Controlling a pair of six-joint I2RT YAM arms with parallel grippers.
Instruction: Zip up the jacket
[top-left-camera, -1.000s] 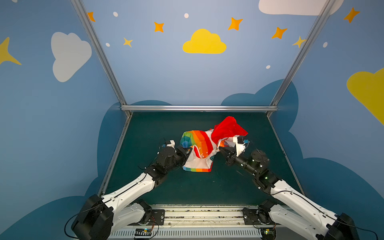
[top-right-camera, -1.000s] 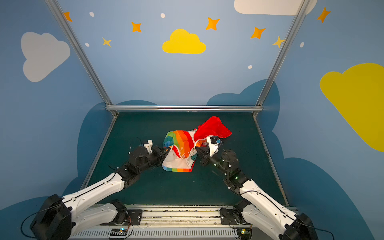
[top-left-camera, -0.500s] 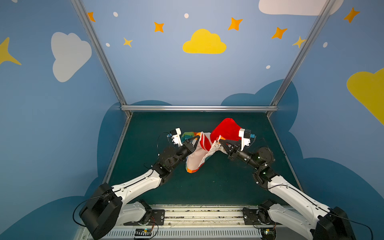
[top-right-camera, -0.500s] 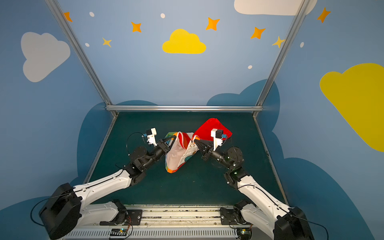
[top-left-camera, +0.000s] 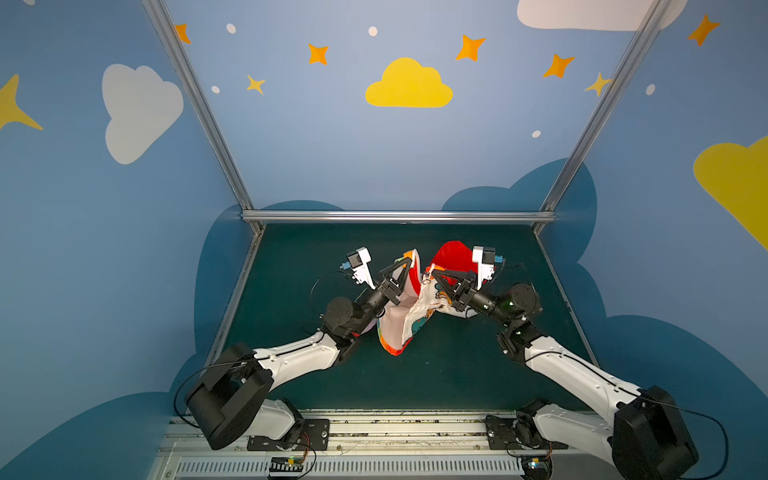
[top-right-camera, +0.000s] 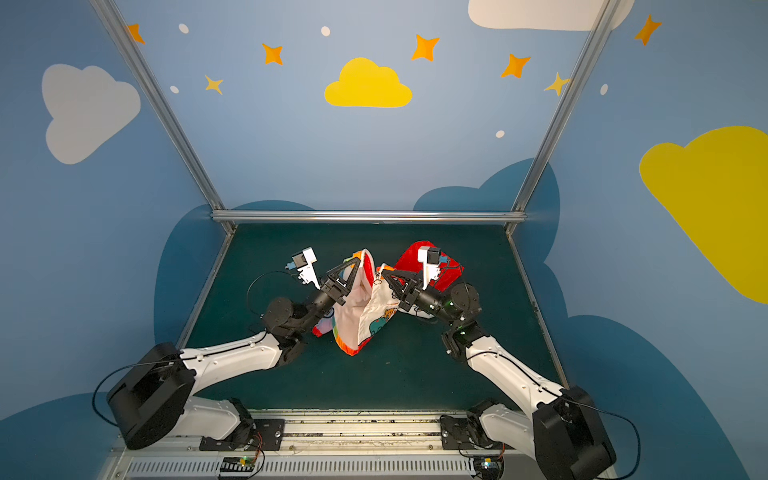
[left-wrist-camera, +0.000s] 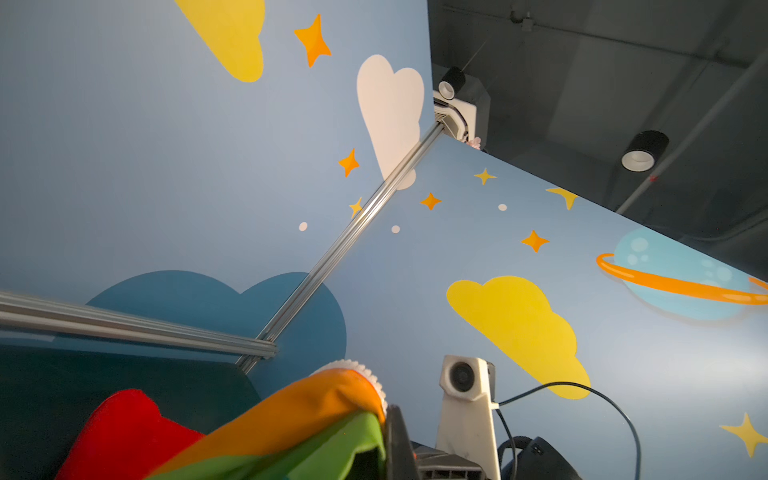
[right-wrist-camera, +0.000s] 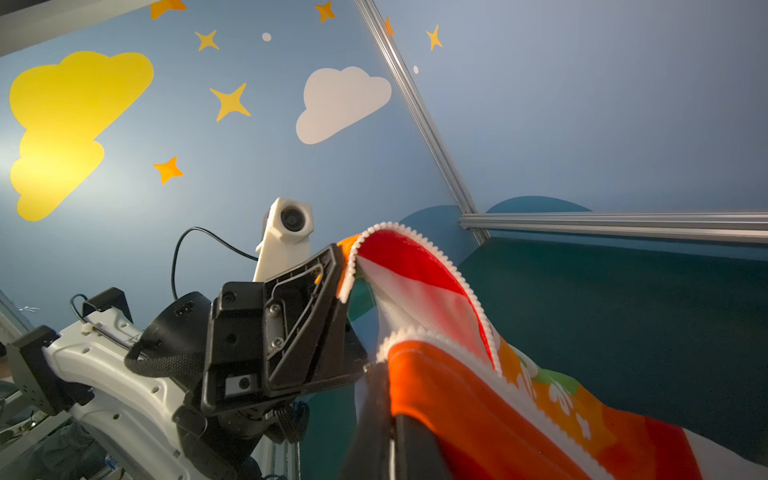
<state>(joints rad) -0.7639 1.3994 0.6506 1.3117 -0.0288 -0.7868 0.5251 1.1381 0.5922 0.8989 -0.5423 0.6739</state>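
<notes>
We find no readable text, label, brand or number in any view. White marks (right-wrist-camera: 559, 397) on the orange stripe of the jacket (right-wrist-camera: 465, 399), right wrist view: too blurred and folded for us to make out as letters

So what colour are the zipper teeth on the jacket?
White. The zipper teeth on the jacket show best in the right wrist view.

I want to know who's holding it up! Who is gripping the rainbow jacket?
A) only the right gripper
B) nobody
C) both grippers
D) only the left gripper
C: the left gripper and the right gripper each pinch a zipper edge of the jacket, holding it open between them.
</notes>
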